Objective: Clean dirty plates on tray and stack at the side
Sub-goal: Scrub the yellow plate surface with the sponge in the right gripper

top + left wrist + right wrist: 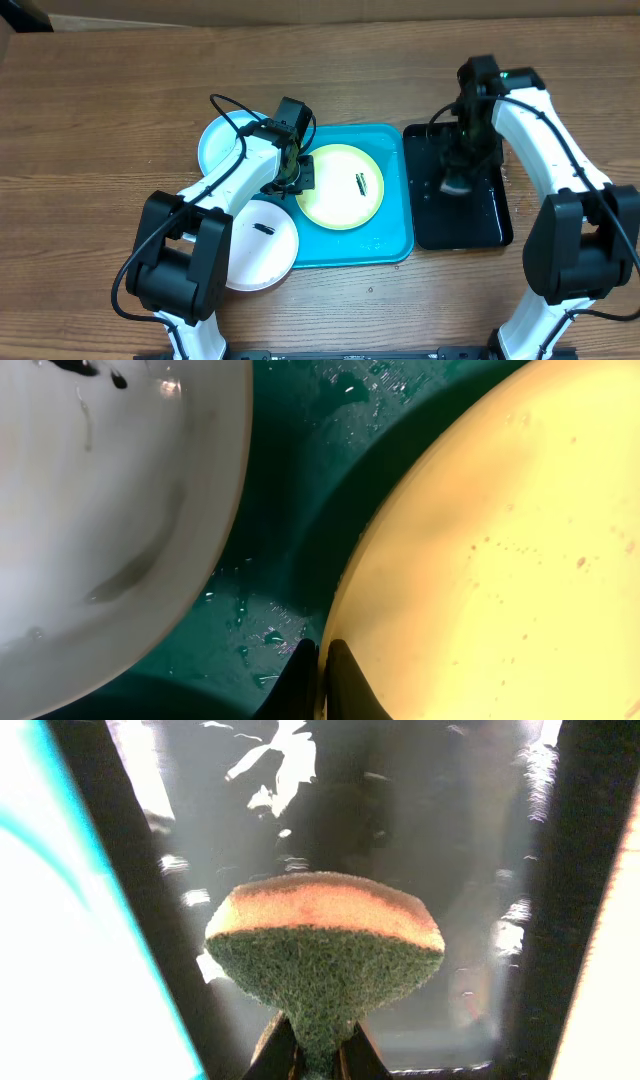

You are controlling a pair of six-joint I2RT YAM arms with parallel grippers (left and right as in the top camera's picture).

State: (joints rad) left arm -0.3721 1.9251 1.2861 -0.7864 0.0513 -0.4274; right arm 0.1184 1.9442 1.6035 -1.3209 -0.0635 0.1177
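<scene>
At left, the light blue plate [212, 145] is set on the bench [100, 100]; the white plate [262, 245] overlaps the turquoise tray [392, 235]. The yellow-green plate [345, 195], within the tray, is pinched at its rim by the left end effector [297, 175]. A sponge [325, 950] is clamped by the right end effector [318, 1055] over the black tray [482, 225].

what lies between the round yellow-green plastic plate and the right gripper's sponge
Overhead shows bare wet floor of the turquoise plastic tray, then the rim of the glossy black tray.
</scene>
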